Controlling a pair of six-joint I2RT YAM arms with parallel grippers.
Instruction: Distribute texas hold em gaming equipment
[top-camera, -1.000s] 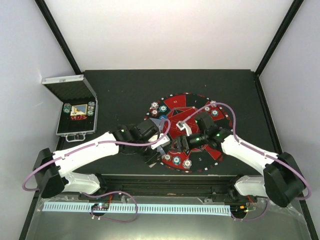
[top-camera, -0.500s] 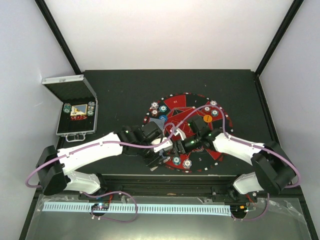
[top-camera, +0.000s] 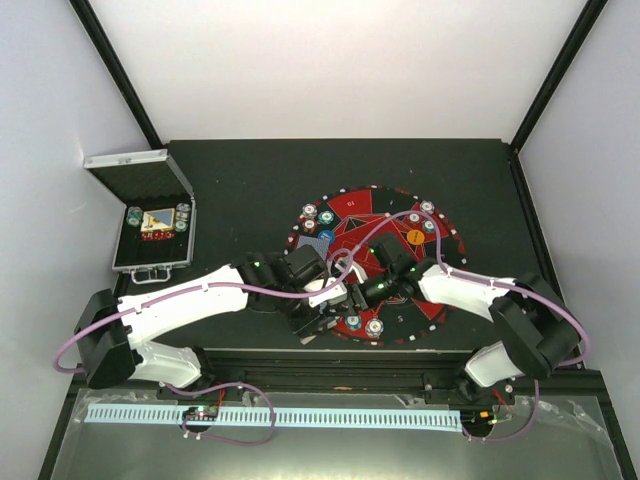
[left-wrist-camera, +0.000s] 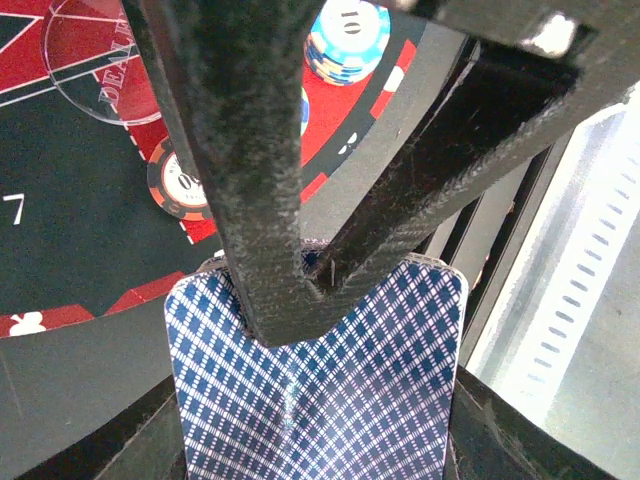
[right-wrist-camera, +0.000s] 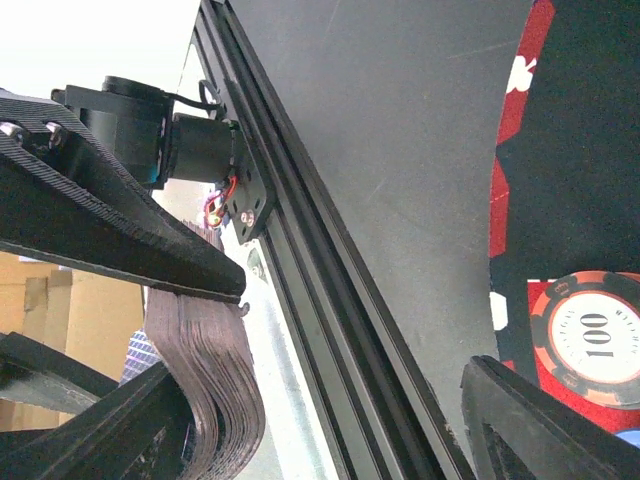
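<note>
Top external: case (top-camera: 152, 267) holds chips (top-camera: 134, 214), perhaps cards (top-camera: 157, 222); left gripper (left-wrist-camera: 305, 285) clamps the deck (left-wrist-camera: 330, 400), right gripper (right-wrist-camera: 320, 375) spread.

A silver metal case lined with black foam (top-camera: 152, 262) lies open at the left of the black worktop (top-camera: 250, 190), its lid tilted back. Well to its right lies a large round red-and-black mat (top-camera: 350, 212). A black metal rail (top-camera: 330, 362) borders the near edge, with a white perforated strip (top-camera: 300, 418) in front of it.

100 on black chip (right-wrist-camera: 588, 338), 7 on mat (left-wrist-camera: 60, 235)
</note>
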